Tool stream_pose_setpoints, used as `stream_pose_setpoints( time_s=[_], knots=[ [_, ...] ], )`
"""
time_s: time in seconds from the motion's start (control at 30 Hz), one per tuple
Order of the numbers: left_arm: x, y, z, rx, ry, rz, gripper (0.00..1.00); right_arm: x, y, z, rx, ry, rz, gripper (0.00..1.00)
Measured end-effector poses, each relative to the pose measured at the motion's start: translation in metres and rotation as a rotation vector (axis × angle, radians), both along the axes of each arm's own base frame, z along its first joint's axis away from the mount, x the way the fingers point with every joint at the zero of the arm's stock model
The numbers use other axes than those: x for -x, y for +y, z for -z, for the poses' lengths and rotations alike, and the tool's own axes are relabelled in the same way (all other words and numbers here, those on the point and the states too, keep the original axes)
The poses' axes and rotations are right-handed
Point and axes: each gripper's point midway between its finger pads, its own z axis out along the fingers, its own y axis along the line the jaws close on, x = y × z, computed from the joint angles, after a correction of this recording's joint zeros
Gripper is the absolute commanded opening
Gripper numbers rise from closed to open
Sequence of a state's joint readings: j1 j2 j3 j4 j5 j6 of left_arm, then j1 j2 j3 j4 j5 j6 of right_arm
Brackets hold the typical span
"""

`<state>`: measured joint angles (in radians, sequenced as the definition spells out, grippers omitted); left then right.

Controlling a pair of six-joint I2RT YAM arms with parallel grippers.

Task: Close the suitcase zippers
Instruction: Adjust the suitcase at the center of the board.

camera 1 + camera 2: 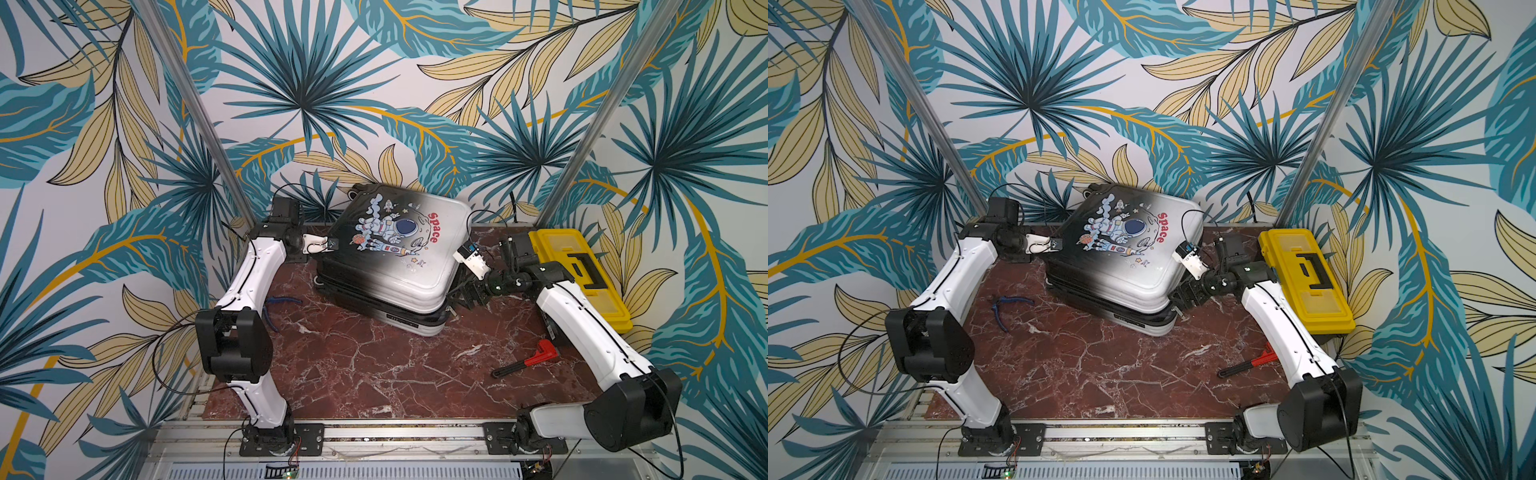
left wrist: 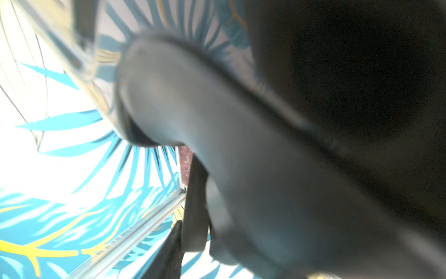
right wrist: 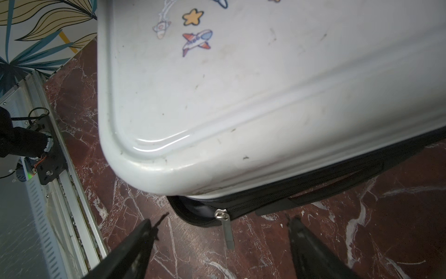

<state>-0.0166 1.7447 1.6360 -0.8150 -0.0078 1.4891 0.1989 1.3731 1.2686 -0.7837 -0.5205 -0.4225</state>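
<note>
Blue pliers (image 1: 1009, 305) are lying on the marble table (image 1: 353, 374) at the left; in a top view the left arm is covering part of the pliers (image 1: 286, 300). The left gripper (image 1: 330, 244) is sitting right at the dark left edge of the suitcase (image 1: 395, 257). Its tips are merging with the black shell, and the left wrist view is giving only blurred grey and black shapes, so I cannot tell whether that claw is apart or together.

The suitcase is lying flat toward the back middle of the table, astronaut side up. At its white near-right corner the right gripper (image 3: 224, 224) is hovering low, its fingers (image 3: 135, 244) standing wide apart and holding nothing. The metal pull (image 3: 228, 233) of the zippers (image 3: 265, 199) is dangling between them, touching neither. The rest of the band is running out of sight.

Further right, a red-headed tool (image 1: 528, 361) is lying on the table and a yellow toolbox (image 1: 582, 278) is sitting at the edge, partly covered by the right arm.
</note>
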Motion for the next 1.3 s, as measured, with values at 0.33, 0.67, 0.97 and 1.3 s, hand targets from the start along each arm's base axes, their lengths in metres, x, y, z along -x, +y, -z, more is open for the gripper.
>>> stream_pose_setpoints(
  time_s=[0.33,0.67,0.97,1.3],
  knots=[
    [0.012,-0.011,0.003,0.036,-0.047,-0.006,0.44,0.002,-0.007,0.005,0.047,-0.007,-0.008,0.88],
    [0.045,-0.049,0.004,0.074,-0.029,-0.014,0.47,0.016,-0.032,-0.010,0.072,-0.047,0.026,0.88],
    [0.066,-0.083,0.008,0.166,-0.004,-0.128,0.58,0.017,-0.047,-0.011,0.063,-0.044,0.057,0.87],
    [0.068,-0.082,0.018,0.193,0.022,-0.258,0.69,0.006,-0.050,0.005,0.048,0.018,0.063,0.87]
  ],
)
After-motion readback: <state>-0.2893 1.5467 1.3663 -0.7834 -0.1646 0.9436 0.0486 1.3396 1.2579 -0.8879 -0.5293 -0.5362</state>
